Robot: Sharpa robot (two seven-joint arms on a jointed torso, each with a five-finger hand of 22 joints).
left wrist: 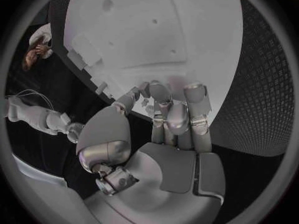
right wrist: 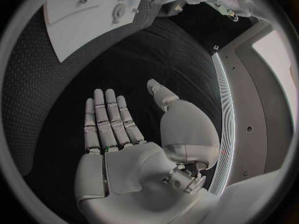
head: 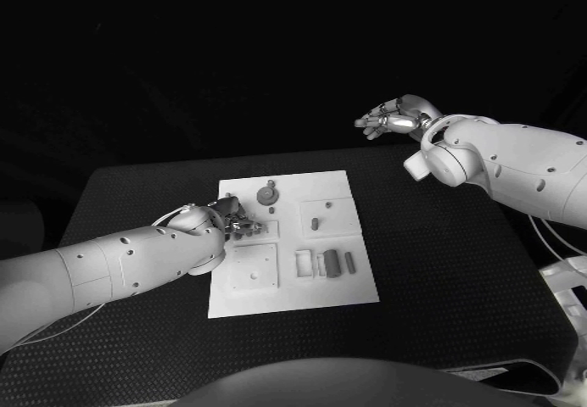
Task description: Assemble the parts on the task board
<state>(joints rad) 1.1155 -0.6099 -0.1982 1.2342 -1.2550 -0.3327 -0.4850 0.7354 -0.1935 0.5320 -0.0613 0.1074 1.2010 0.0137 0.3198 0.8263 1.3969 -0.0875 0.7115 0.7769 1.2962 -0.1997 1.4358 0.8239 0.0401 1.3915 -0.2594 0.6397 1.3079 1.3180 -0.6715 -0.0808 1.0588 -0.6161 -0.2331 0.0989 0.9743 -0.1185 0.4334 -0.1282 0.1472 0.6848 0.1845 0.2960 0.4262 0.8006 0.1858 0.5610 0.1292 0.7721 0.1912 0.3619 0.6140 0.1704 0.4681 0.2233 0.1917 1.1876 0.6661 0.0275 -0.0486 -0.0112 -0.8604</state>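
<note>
A white task board (head: 343, 280) bearing grey parts (head: 328, 262) lies on a black, dot-textured table (head: 465, 280).

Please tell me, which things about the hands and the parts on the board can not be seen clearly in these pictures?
- Left hand, head view: its own fingers hide whether it holds a part.
- Left wrist view: the fingertips cover the task board beneath, so contact is unclear.
- Small parts, head view: too small to tell seated from loose.
- Right hand: open, clearly empty.
</note>
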